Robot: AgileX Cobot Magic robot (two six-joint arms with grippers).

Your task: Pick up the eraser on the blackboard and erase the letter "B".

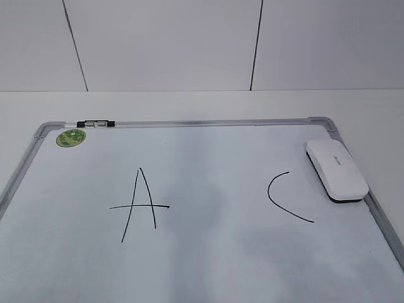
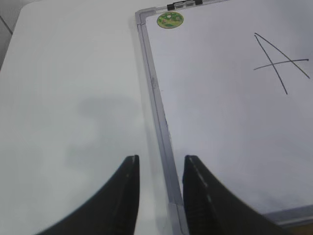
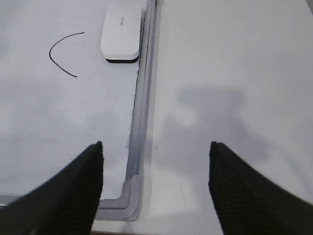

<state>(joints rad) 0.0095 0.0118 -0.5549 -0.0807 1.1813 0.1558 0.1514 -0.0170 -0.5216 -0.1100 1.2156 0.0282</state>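
The white eraser [image 1: 336,169] lies flat on the whiteboard [image 1: 208,122] against its right frame, near the far right corner. It also shows in the right wrist view [image 3: 122,33]. No letter "B" shows; only a faint grey smear lies between the black "A" [image 1: 140,205] and the black "C" [image 1: 284,196]. My left gripper [image 2: 160,164] is open and empty above the board's left frame [image 2: 154,83], near its front corner. My right gripper [image 3: 155,152] is wide open and empty above the front right corner [image 3: 129,196], well short of the eraser. Neither gripper shows in the exterior view.
A round green sticker [image 1: 71,137] and a small black-and-silver clip [image 1: 96,124] sit at the board's far left corner. The white table [image 1: 366,113] surrounds the board. A white panelled wall [image 1: 170,44] stands behind.
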